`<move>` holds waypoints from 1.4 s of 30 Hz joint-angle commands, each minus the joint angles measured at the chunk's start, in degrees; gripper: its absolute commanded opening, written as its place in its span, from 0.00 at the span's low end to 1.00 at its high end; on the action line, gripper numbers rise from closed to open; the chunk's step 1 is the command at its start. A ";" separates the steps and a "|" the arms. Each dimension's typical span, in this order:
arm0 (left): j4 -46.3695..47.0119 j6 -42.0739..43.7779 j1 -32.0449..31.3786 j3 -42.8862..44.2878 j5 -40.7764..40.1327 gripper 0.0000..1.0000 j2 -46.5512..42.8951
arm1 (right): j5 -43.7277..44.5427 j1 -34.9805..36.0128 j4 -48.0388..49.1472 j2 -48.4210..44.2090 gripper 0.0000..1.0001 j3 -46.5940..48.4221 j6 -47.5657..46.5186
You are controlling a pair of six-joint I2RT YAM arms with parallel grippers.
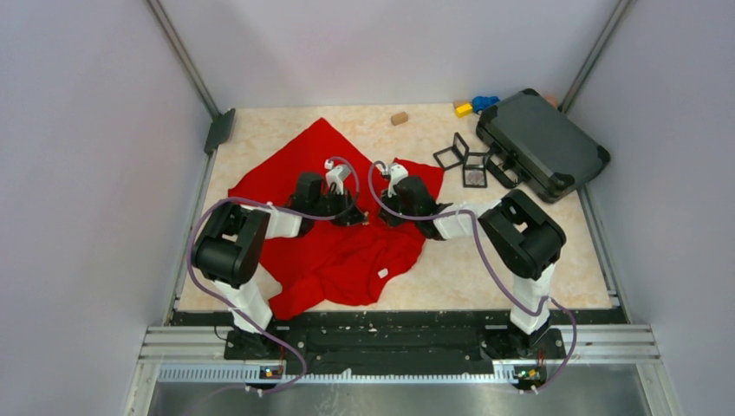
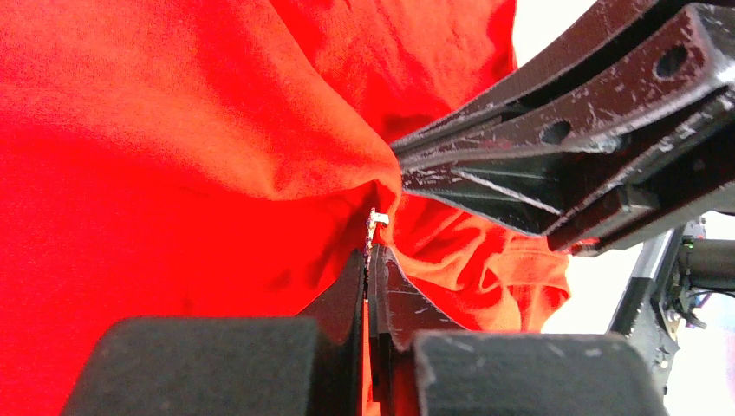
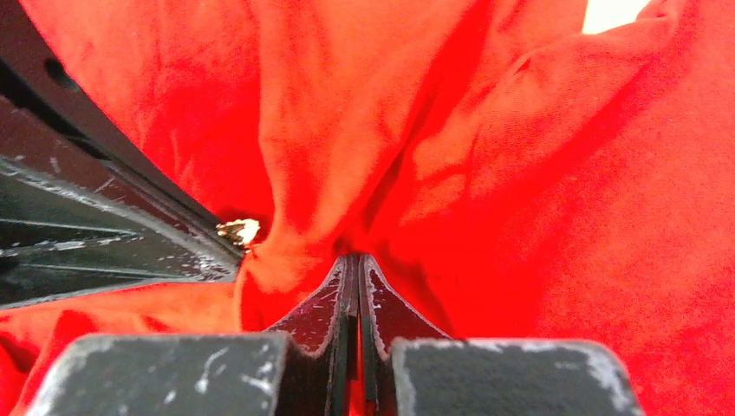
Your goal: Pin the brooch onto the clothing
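Left pincer (image 2: 371,258): pressed together on the brooch (image 2: 375,224), which I hold right at a raised fold near the middle of the clothing (image 1: 347,256), spread on the tabletop (image 1: 485,251).

Right pincer (image 3: 353,264): pinching that fold, its tips close to the left one's.

Progress, as I judge it: brooch brought to the cloth, not visibly pinned; piercing and clasping remain.

Brooch's long axis: in line with the left fingers, free end toward the fold.
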 commanded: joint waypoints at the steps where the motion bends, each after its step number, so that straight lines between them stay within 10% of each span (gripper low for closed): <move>1: 1.32 -1.43 0.33 0.13 2.68 0.00 -1.22 | 1.46 -0.76 2.95 -3.59 0.00 -1.07 -0.78; 10: 0.32 -1.54 0.76 0.05 1.29 0.01 -1.77 | 1.21 -0.76 1.51 -9.17 0.04 -3.61 -1.69; 20: 2.42 -0.84 1.03 -3.92 -4.52 0.73 -7.58 | 8.59 -0.76 -7.97 -17.18 0.41 -4.41 -3.23; 33: 5.96 -7.85 7.54 -13.75 -18.06 0.79 -21.05 | 29.33 -5.00 -33.59 -26.10 0.56 0.91 -4.02; 42: 4.77 -9.38 13.25 -17.50 -22.39 0.79 -27.04 | 47.03 -10.58 -40.33 -14.86 0.53 11.70 -8.72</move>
